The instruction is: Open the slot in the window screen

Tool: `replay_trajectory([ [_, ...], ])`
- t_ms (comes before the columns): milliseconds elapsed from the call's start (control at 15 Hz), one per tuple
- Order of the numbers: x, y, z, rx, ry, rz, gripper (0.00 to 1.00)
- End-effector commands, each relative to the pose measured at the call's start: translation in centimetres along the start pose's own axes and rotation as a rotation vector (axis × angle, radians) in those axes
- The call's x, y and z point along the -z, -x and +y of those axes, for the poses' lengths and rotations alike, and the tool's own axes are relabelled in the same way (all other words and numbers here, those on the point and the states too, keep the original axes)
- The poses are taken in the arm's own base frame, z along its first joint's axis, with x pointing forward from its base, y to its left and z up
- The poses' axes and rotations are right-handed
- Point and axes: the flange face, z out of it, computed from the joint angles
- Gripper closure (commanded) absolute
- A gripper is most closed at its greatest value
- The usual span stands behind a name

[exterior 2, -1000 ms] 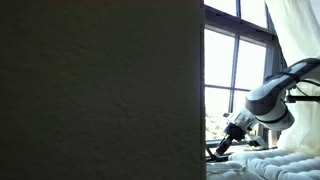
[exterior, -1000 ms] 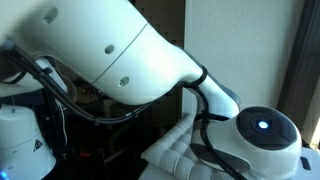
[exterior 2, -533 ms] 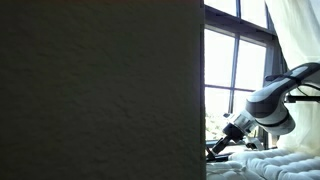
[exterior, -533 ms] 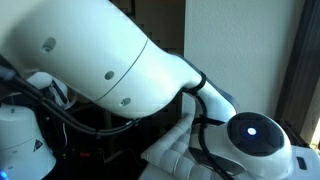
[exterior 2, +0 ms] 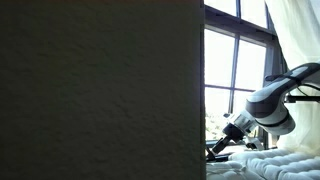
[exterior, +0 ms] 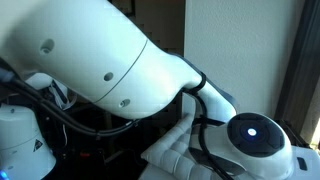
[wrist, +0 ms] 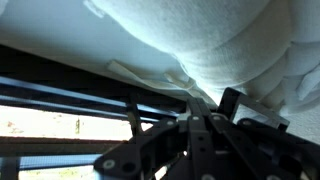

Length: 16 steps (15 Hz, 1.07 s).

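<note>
Window screen (wrist: 70,122): lower left of your wrist view, bright daylight behind it, crossed by dark horizontal rails (wrist: 60,92). You cannot pick out the slot itself from here. A thin upright tab (wrist: 131,112) stands against the rails, just left of the gripper (wrist: 206,120). Your pincer tips are pressed together with nothing visible between them; they are near the rails, but whether they touch is unclear. White quilted cloth (wrist: 230,40) fills the top of that view.

In an exterior view the window (exterior 2: 235,70) is at the right, and the gripper (exterior 2: 217,150) sits low by its bottom edge. The arm (exterior 2: 272,100) bends above it. A dark panel (exterior 2: 100,90) blocks the whole left side.

In an exterior view the arm's white link (exterior: 90,50) fills most of the picture. A joint (exterior: 252,127) with a blue light shows at lower right.
</note>
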Motion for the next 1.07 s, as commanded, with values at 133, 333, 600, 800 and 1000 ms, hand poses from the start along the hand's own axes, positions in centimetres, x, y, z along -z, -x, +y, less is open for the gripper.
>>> replay_trajectory([
  [133, 0.0, -0.05, -0.11, -0.001, 0.001, 0.0, 0.99],
  [333, 0.0, -0.05, -0.11, -0.001, 0.001, 0.0, 0.99],
  [600, -0.03, -0.08, -0.02, -0.001, 0.004, 0.001, 1.0],
  [800, 0.02, -0.1, 0.3, -0.008, 0.012, 0.006, 1.0],
  [1000, 0.13, -0.19, 0.6, -0.018, 0.032, 0.021, 1.0],
])
